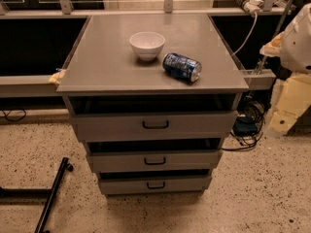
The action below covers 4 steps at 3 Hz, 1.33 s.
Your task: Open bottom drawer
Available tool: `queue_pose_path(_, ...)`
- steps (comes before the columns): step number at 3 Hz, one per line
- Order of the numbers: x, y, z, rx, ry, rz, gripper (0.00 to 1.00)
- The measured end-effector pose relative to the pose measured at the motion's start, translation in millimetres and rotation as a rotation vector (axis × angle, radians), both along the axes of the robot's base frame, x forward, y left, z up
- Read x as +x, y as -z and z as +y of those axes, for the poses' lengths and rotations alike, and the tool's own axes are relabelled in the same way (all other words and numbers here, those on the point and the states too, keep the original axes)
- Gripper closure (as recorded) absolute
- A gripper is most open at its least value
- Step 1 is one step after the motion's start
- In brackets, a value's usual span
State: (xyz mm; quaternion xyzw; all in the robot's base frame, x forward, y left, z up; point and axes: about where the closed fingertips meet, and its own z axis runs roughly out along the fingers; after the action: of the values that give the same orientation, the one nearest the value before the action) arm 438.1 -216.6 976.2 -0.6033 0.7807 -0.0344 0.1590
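A grey cabinet (97, 76) stands on the speckled floor with three drawers stacked in its front. The bottom drawer (121, 186) is the narrowest grey front, with a small black loop handle (156, 185) at its centre. A dark gap shows above it, as above the middle drawer (116, 161) and the top drawer (107, 126). My gripper (282, 120) is the pale cream part hanging below the white arm (297, 38) at the right edge. It is well to the right of the cabinet, above bottom-drawer height, and touches nothing.
A white bowl (146, 44) and a blue can (181, 66) lying on its side sit on the cabinet top. Black cables (248, 127) lie on the floor to the cabinet's right. A black bar (53, 191) lies on the floor at the lower left. Shelving runs behind.
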Motion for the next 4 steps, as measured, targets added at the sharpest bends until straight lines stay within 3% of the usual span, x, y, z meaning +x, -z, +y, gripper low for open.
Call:
queue_pose_path(1,0,0,0,0.0,0.0,0.0,0.0)
queue_pose_path(2,-2,2,1,0.006,0.003,-0.008,0.18)
queue_pose_path(3,-24,17,22,0.083,-0.011,-0.033,0.42)
queue_pose_path(4,-61,41,69,0.203,-0.042,-0.081,0.64)
